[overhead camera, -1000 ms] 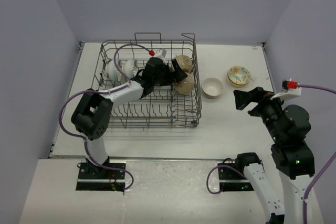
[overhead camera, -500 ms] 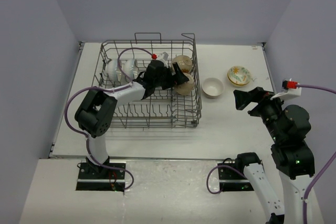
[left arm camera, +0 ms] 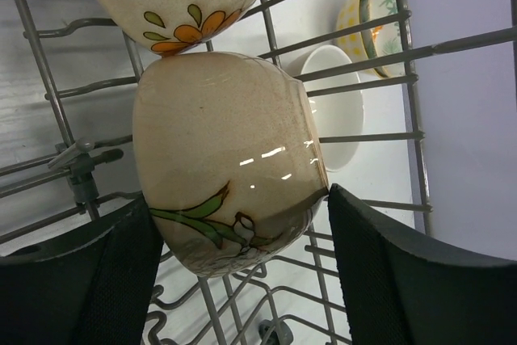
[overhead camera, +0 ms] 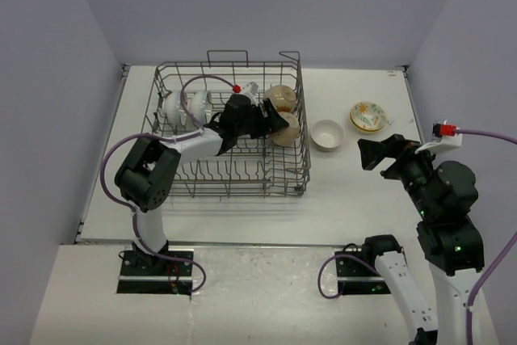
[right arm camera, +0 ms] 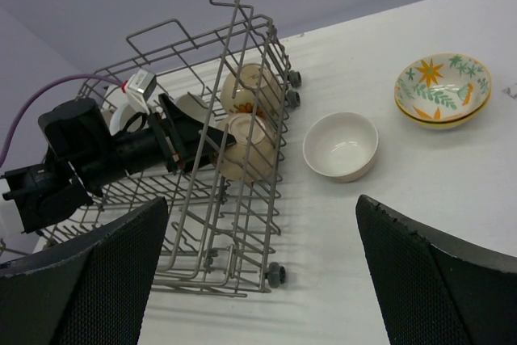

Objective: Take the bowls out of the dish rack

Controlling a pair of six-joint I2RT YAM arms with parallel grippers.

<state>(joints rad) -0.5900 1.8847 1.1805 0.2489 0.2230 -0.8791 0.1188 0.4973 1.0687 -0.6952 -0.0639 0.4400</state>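
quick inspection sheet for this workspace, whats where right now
surface: white table
job's things: dish rack holds white bowls at its left, far tan bowl and near tan bowl at its right; plain white bowl and floral bowl sit on the table right of the rack
clutter: nothing seen
grippers: left gripper straddles the near tan bowl, grip unclear; right gripper open, empty
cables: purple cable arcs over the rack; second purple cable at the right arm
surroundings: plain walls

SURFACE: white table [overhead camera: 347, 191] | LEFT-CENTRE: grey wire dish rack [overhead camera: 242, 180], standing on its small feet | RIGHT OF RACK: white bowl [overhead camera: 327, 134], upright, just beside it | FURTHER RIGHT: yellow-floral bowl [overhead camera: 367, 115], upright, near the white bowl, apart from it
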